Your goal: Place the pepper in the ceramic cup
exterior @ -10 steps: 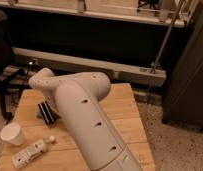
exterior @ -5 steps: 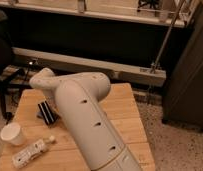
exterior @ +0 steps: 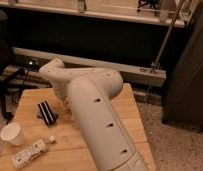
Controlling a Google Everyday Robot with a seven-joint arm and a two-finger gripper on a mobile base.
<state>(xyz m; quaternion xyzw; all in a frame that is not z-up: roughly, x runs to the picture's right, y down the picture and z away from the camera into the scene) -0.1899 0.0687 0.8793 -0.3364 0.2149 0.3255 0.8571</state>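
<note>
The white ceramic cup [exterior: 12, 134] stands upright near the front left of the wooden table [exterior: 30, 100]. The pepper is not visible anywhere; it is hidden or out of view. My big white arm [exterior: 97, 115] crosses the middle of the picture, and its wrist bends down toward the table behind the black ridged block [exterior: 46, 111]. My gripper [exterior: 64, 103] is at the end of that wrist, mostly hidden by the arm, up and to the right of the cup and well apart from it.
A white labelled bottle [exterior: 29, 153] lies at the front left, with a small white bit [exterior: 51, 139] beside it. A black chair [exterior: 2, 55] stands left of the table. A metal pole [exterior: 162, 50] and a dark cabinet [exterior: 190, 75] are on the right.
My arm's elbow and wrist have shifted a little up and to the right. The cup, block and bottle have not moved.
</note>
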